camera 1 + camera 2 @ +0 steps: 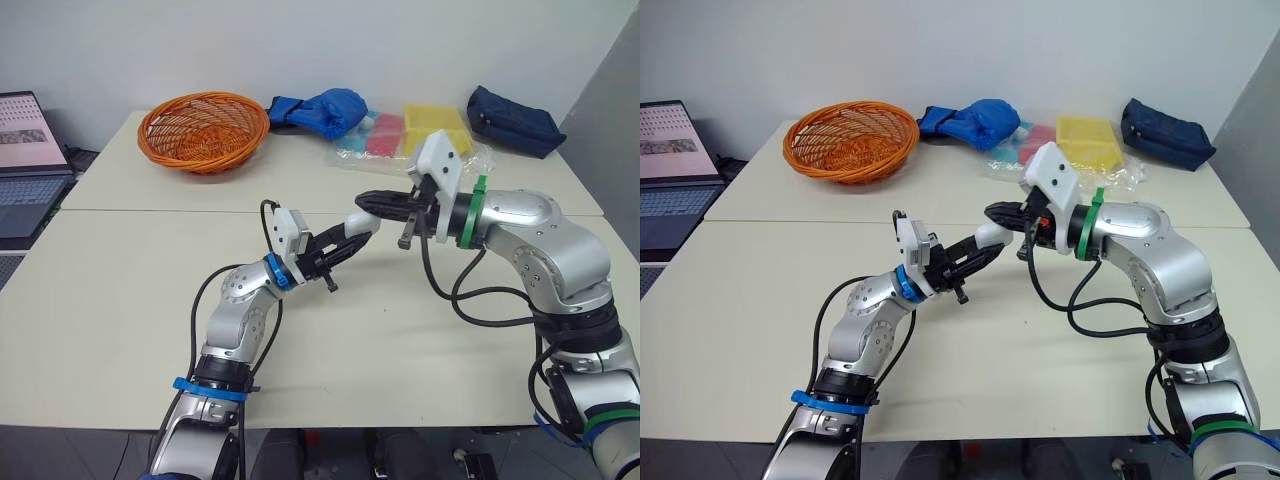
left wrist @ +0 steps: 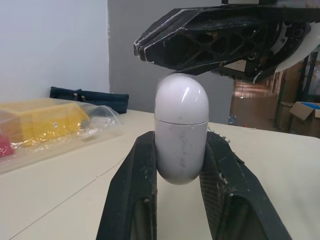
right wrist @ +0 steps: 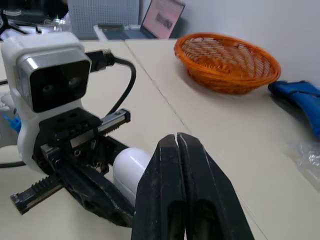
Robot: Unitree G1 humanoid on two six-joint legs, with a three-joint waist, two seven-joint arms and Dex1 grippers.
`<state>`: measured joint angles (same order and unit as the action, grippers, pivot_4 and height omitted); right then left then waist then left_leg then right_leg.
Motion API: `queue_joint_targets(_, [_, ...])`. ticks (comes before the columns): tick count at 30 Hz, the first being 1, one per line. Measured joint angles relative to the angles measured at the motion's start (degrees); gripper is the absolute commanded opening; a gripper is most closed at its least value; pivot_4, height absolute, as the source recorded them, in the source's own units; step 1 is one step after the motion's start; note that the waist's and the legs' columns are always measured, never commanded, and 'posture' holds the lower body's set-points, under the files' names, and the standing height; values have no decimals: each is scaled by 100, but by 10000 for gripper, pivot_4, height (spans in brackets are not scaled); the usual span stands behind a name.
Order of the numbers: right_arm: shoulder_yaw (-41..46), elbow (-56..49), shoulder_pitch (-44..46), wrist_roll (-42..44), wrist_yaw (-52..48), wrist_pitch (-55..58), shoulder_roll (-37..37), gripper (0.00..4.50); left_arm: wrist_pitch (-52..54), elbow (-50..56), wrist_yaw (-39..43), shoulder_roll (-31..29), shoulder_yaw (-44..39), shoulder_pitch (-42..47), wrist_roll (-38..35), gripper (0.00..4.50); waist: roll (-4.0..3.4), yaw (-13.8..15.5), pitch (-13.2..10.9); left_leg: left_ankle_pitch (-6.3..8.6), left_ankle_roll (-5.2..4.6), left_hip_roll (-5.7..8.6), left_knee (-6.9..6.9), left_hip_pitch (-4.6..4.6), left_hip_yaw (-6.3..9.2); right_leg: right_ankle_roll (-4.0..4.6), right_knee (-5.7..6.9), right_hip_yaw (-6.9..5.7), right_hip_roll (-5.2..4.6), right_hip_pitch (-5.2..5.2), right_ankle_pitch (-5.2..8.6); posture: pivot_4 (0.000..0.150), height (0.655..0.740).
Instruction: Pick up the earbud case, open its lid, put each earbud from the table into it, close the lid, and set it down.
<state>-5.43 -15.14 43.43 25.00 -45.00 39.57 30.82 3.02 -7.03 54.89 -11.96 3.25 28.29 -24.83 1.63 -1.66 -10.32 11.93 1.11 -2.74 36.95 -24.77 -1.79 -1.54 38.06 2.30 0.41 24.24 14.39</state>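
A: Left gripper [image 1: 985, 248] is up off the counter [image 1: 120, 300], and it has the case [image 2: 181, 130] pinched between its two black fingers [image 2: 132, 190].

B: A smooth white capsule. The top dome is glossy and the lower half is duller, with faint scuffs. There's a thin seam round the middle, and the lid is down.

A: The ribbed finger pads clamp the lower half from both sides. The rounded lid pokes out past the tips.

B: And the right gripper [image 3: 177, 142]?

A: Its fingers are pressed flat together into one dark wedge, nothing between them. The tip sits right at the dome of the case. Touching or a hair off, I can't tell.

B: So the two arms meet over the middle of the near counter. It's a matte cream surface with a seam where two slabs join.

A: On the far slab there's an orange woven basket [image 1: 203, 130], round and open-weave, toward the left.

B: Beside it sits a soft blue fabric bundle [image 1: 325, 110], then a yellow plastic box [image 1: 435, 125] inside a clear crinkly bag [image 1: 485, 155].

A: At the far right is a navy zip pouch [image 1: 515, 120], padded and oblong. A laptop [image 1: 25, 160] stands open off the left edge.
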Motion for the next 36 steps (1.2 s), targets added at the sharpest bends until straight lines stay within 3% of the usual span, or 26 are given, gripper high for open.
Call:
queue_joint_targets(3, [402, 20, -182, 118, -106, -433, 37, 6587, 659, 13, 181, -222, 27, 121, -232, 7683, 0, -1, 0, 0, 0, 0, 1, 0, 0, -1, 0, -1, 0, -1, 1, 1500, 7400])
queue_joint_targets(9, [931, 152, -894, 232, -874, -1245, 566, 28565, 3200, -4, 176, -830, 20, 742, -1009, 7683, 1, 6, -1, 0, 0, 2, 2, 3, 5, -3, -1, -4, 1, -7, 1, 1500, 7400])
queue_joint_targets(13, [900, 31, -1832, 266, -1475, -1842, 781, 43225, 4709, -23, -19, -988, -81, 987, -1488, 7683, 1, -8, -1, 0, 0, 0, -1, 6, 10, -2, -2, -6, 6, -8, 3, 1500, 7400])
queue_joint_targets(14, [831, 34, -2106, 179, -1650, -2096, 836, 44896, 5060, -64, -151, -1015, -110, 1000, -1551, 7683, 1, -12, -1, 0, 0, 0, -2, 6, 11, -2, 0, -5, 6, -7, 3, 1500, 7400])
queue_joint_targets(20, [496, 439, -2542, -362, -2032, -3210, 842, 44896, 6797, -325, -1120, -829, -385, 1056, -1770, 7683, 2, -18, -1, -1, 2, 2, 8, 31, 9, -5, 17, 2, 7, -21, 0, 1500, 7400])
queue_joint_targets(28, [252, 793, -2922, -739, -2085, -3633, 859, 44896, 7575, -427, -2077, -635, -541, 984, -1594, 7683, 3, -19, -1, -2, 3, 3, 6, 47, 7, -3, 40, 23, 4, -19, 1, 1500, 7400])
queue_joint_targets(36, [254, 768, -2916, -699, -1870, -3529, 783, 45000, 7659, -562, -2434, -428, -1006, 1019, -1553, 33471, 4, -22, -1, -5, 7, 13, 7, 92, 5, 9, 87, 31, 11, -28, 7, 1500, 7400])
